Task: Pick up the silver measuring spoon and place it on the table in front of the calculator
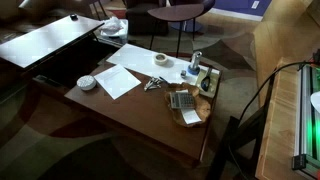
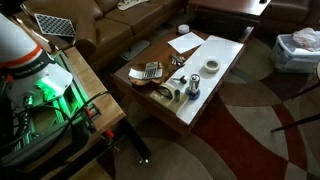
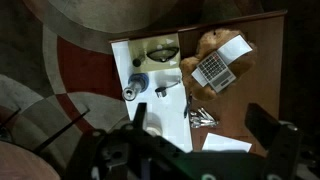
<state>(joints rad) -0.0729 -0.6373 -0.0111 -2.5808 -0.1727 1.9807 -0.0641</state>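
Note:
The silver measuring spoons [image 3: 200, 117] lie as a small bunch on the dark reddish-brown table [image 3: 262, 75], beside a white mat [image 3: 125, 62]. They also show in both exterior views [image 1: 152, 84] [image 2: 177, 61]. The grey calculator [image 3: 214, 70] [image 1: 182, 100] [image 2: 151, 70] lies close by, against a tan-and-white object [image 3: 218, 43]. My gripper [image 3: 201, 124] is open and empty, high above the table, with the spoons showing between its two dark fingers. It does not show in the exterior views.
On the table are a small bottle [image 3: 132, 88] [image 1: 195, 65], a tape roll [image 1: 160, 62] [image 2: 211, 66], loose white paper [image 1: 120, 78] [image 3: 228, 145] and a small bowl [image 1: 87, 82]. A light wood desk [image 1: 50, 45] adjoins the table. A patterned rug lies around it.

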